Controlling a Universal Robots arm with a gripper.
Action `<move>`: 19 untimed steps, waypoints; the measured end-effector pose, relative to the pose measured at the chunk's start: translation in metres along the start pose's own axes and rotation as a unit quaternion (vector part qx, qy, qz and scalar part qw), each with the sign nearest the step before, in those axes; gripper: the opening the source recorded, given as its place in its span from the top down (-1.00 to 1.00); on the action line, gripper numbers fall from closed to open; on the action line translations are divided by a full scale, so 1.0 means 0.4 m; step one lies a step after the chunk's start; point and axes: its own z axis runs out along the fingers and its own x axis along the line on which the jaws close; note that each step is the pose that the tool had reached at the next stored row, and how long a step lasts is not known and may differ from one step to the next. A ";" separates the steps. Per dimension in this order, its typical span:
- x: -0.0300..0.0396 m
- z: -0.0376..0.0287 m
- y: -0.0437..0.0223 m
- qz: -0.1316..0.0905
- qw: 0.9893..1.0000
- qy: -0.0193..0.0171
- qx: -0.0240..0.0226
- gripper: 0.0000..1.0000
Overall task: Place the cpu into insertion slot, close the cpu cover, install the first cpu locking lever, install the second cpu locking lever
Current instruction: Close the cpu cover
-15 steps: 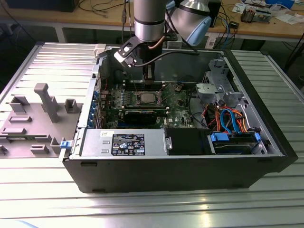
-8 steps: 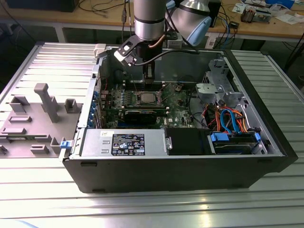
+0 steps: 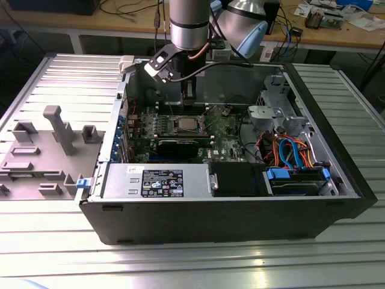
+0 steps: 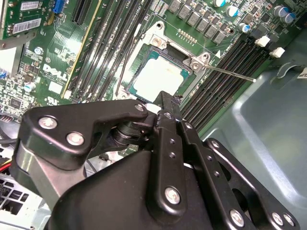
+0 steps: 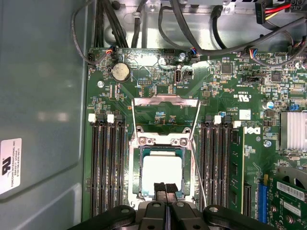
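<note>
**Chip seated, cover up, fingers together**

Gripper (image 5: 165, 188): its two black pads are pressed together with nothing between them. The tips are over the near edge of the cpu (image 5: 162, 168); cannot tell if they touch it.

Arm (image 3: 188, 24): plumb, entering the open case (image 3: 210, 211) from above, gripper pointing straight down at the motherboard (image 5: 158, 81).

The cpu is square, so it has no long axis. It lies flat in the insertion slot (image 5: 133, 167), silver top up, edges parallel to the rim, mid-board between the memory slots (image 5: 108, 167).

Beyond the slot, the cpu cover (image 5: 165, 100) is raised, and the board shows through its cut-out. A wire locking lever (image 5: 199, 177) stands free beside the slot.
</note>
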 end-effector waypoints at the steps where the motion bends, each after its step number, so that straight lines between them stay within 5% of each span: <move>1: 0.000 -0.001 0.000 0.000 1.000 0.000 0.000 0.79; 19: 0.000 -0.011 0.000 0.000 1.000 0.000 0.000 0.79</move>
